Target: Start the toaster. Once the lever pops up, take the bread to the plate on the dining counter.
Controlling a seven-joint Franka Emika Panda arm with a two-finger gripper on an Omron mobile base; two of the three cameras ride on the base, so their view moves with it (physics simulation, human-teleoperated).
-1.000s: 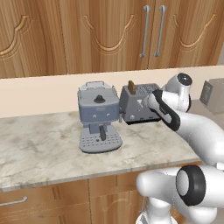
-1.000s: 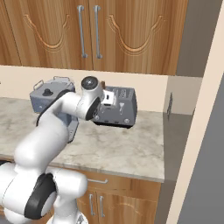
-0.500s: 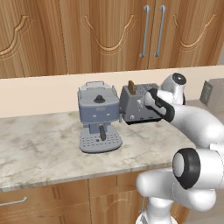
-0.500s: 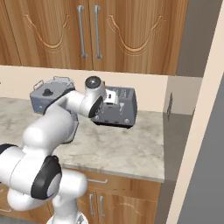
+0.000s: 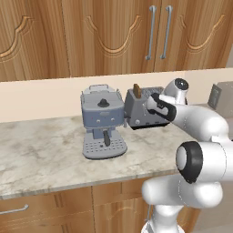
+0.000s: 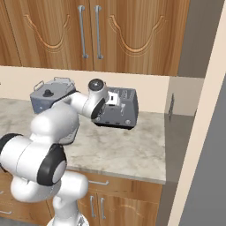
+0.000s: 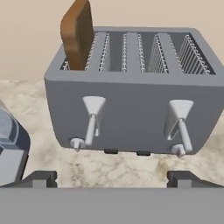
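Note:
The grey toaster (image 5: 142,110) (image 6: 121,111) (image 7: 131,113) stands on the marble worktop against the back wall. A brown slice of bread (image 7: 78,35) (image 5: 136,90) sticks upright out of its leftmost slot. Two levers on its front face, the left lever (image 7: 93,106) and the right lever (image 7: 180,110), both sit high. My gripper (image 5: 154,105) (image 6: 110,102) (image 7: 111,178) is open and hovers just in front of that face, touching nothing. The plate and the dining counter are out of view.
A blue-grey espresso machine (image 5: 103,120) (image 6: 47,95) (image 7: 9,144) stands right beside the toaster on its left. Wooden wall cabinets (image 5: 113,36) hang overhead. A grey box (image 5: 222,98) sits at the far right, and a side wall (image 6: 194,110) closes off the counter there.
The hand has edged a little left and closer to the toaster's front, and the arm's elbow has swung forward. The toaster, the bread and the open jaws are unchanged.

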